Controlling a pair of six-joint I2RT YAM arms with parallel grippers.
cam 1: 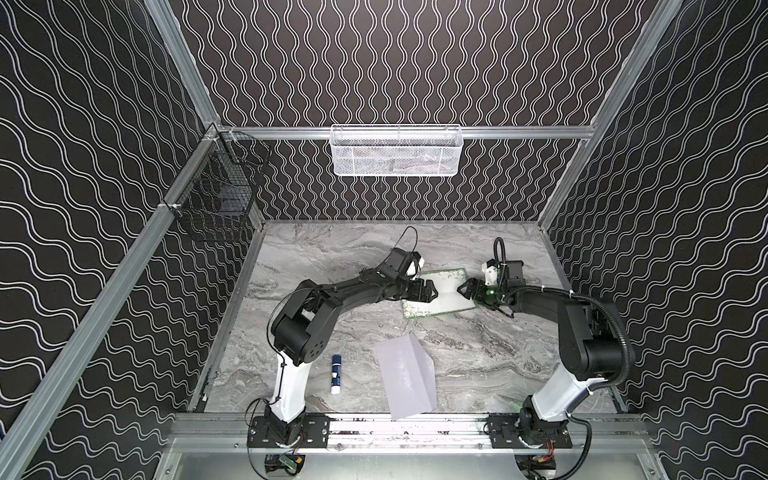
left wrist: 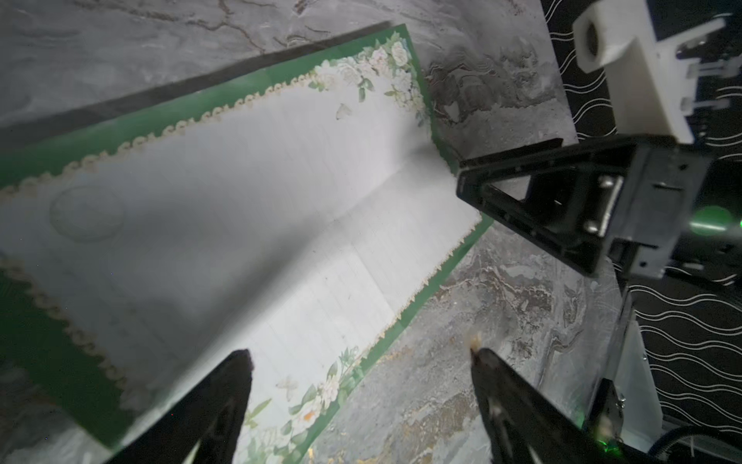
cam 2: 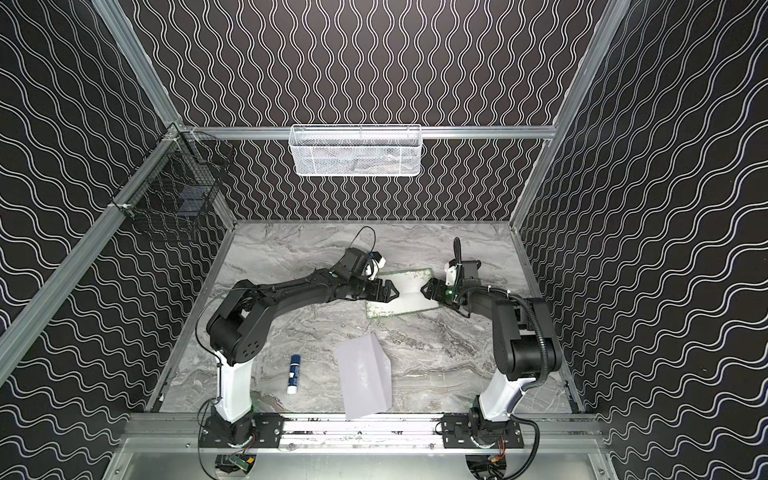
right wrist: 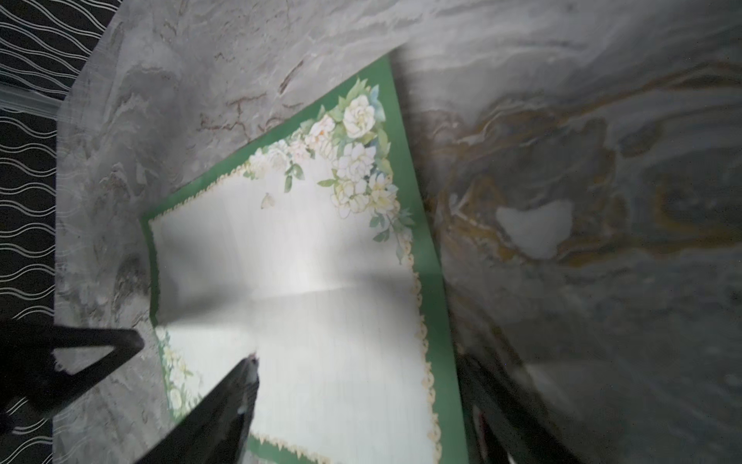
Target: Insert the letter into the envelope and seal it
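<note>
Black left gripper (cam 1: 433, 291), jaws apart, covers one short edge of the letter (cam 1: 440, 305), which lies creased on the marble table (cam 1: 332, 257) between it and the right gripper (cam 1: 460, 289), jaws also apart, partly blurred in its wrist view; envelope (cam 1: 409, 376) well apart from both.

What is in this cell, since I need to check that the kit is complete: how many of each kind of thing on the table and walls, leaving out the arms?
Letter: 1
Envelope: 1
Glue stick: 1
Baskets hung on the rails: 2, the black wire basket and the white mesh basket
Total: 5
</note>
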